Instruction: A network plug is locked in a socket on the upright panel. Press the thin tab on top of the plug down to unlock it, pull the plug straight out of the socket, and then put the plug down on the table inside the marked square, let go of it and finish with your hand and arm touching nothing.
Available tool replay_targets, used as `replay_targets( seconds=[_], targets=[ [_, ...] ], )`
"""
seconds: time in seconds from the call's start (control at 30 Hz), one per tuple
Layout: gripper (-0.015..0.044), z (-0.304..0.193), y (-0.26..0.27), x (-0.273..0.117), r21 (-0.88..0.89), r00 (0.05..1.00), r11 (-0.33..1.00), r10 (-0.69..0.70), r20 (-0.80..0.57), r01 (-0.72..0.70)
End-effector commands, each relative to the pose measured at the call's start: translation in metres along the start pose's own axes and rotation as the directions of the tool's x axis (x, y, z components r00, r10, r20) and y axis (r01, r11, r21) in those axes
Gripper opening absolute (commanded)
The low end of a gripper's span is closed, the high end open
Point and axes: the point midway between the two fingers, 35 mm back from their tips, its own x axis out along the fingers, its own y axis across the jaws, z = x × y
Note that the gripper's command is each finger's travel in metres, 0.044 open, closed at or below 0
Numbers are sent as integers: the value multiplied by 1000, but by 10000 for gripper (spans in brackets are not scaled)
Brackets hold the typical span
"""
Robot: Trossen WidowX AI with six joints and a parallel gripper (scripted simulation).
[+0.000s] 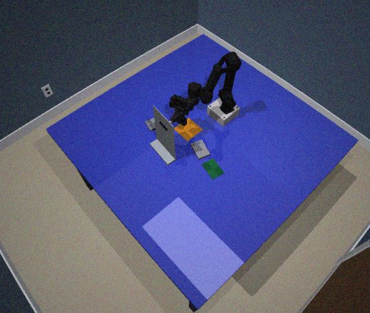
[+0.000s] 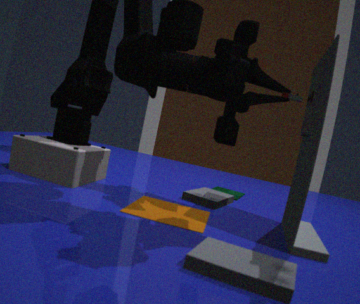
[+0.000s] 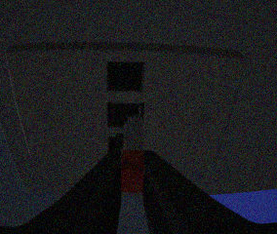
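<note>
Looking at the plug first: it's up in the air, just off the robot-side face of the upright panel, and in the exterior view we see a small gap between its pale tip and the panel. So we'd call it unlocked and pulled, though the tab itself is too dark for us to make out.

Our gripper is pinching the plug, tips closed on the sides of its red part. Long axis is roughly level, in line with the fingers, tip towards the panel.

Here's what matters next: in the exterior view the orange patch lies below the plug and off to the left, on the arm's side of the panel. We're guessing that's the marked square, since the green patch sits further off, past the recessed grey tray. So the move wants to be back to the left first, then down. Drop too soon and we'd probably miss the orange short, maybe clip the flat grey block on the near side. Also, low and level, the gripper's underside could touch the table before the plug does.
</note>
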Motion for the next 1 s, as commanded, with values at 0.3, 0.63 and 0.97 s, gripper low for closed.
replay_targets(
  seconds=[0.3,0.63,0.97],
  targets=[
    [0,-2,-1,-10,4,1000,1000,-2,-3,2],
    [0,-3,-1,-16,4,1000,1000,-2,-3,2],
    [0,-4,-1,-22,4,1000,1000,-3,-3,3]
  ],
)
